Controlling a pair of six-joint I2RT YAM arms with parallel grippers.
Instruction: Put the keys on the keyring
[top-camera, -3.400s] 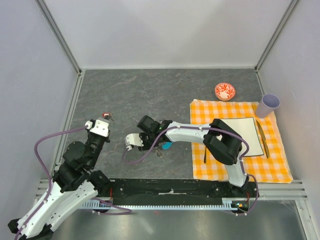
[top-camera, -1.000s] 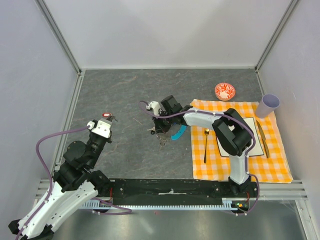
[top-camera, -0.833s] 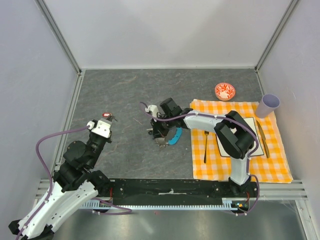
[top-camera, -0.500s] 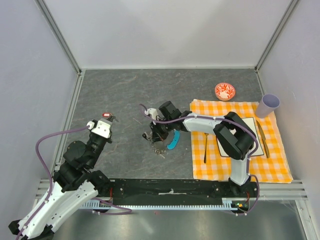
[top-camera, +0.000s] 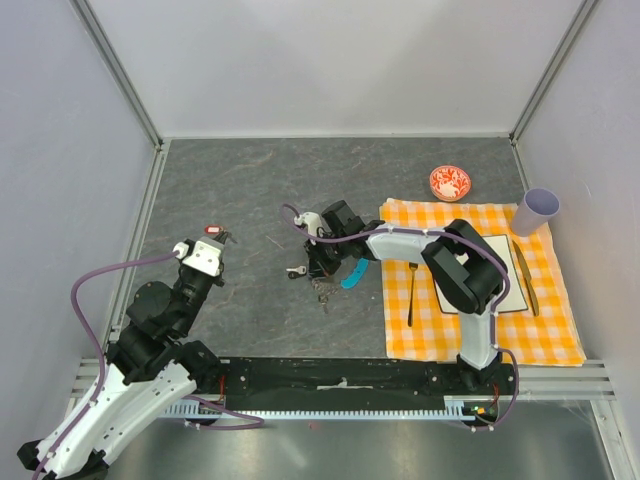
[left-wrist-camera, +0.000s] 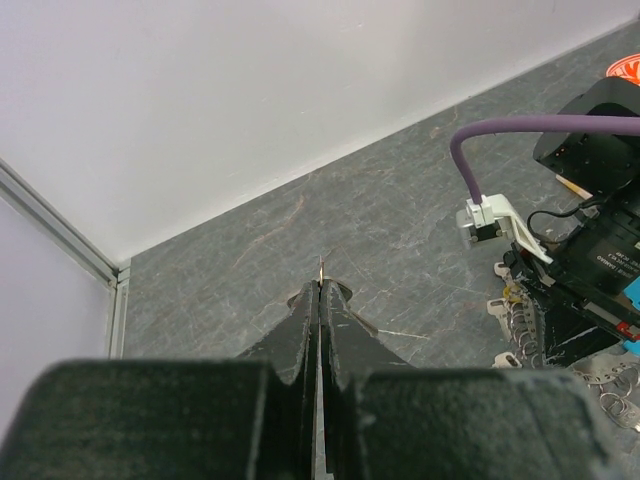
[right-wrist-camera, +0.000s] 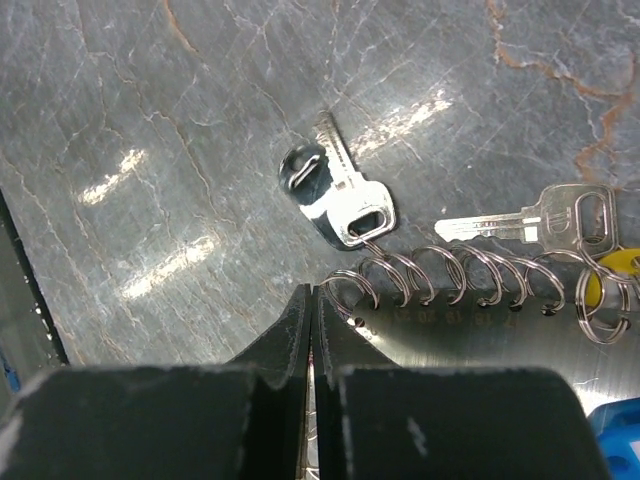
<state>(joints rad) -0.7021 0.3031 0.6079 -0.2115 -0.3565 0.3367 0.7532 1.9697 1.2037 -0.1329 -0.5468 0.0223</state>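
The keyring (right-wrist-camera: 470, 280) lies on the grey table as a row of thin wire rings along a metal plate. Its cyan strap (top-camera: 352, 275) curves to the right. A silver key with a black head (right-wrist-camera: 335, 195) hangs on the end ring, and a second silver key (right-wrist-camera: 530, 225) lies beside it. My right gripper (right-wrist-camera: 312, 290) is shut, its tips against the end ring. In the top view it (top-camera: 320, 262) sits over the bunch. My left gripper (top-camera: 214, 236) is far to the left, shut on a thin key whose metal tip (left-wrist-camera: 320, 265) pokes out.
An orange checked cloth (top-camera: 560, 320) lies at the right with a white plate (top-camera: 495, 255), a fork (top-camera: 411, 295) and a knife (top-camera: 527, 280). A small red-and-white bowl (top-camera: 450, 182) and a lilac cup (top-camera: 540, 210) stand behind it. Grey walls close in three sides.
My right gripper came from the left to the keyring's far side, then moved nearer over the bunch; the cyan strap shifted slightly with it. The left arm stayed still.
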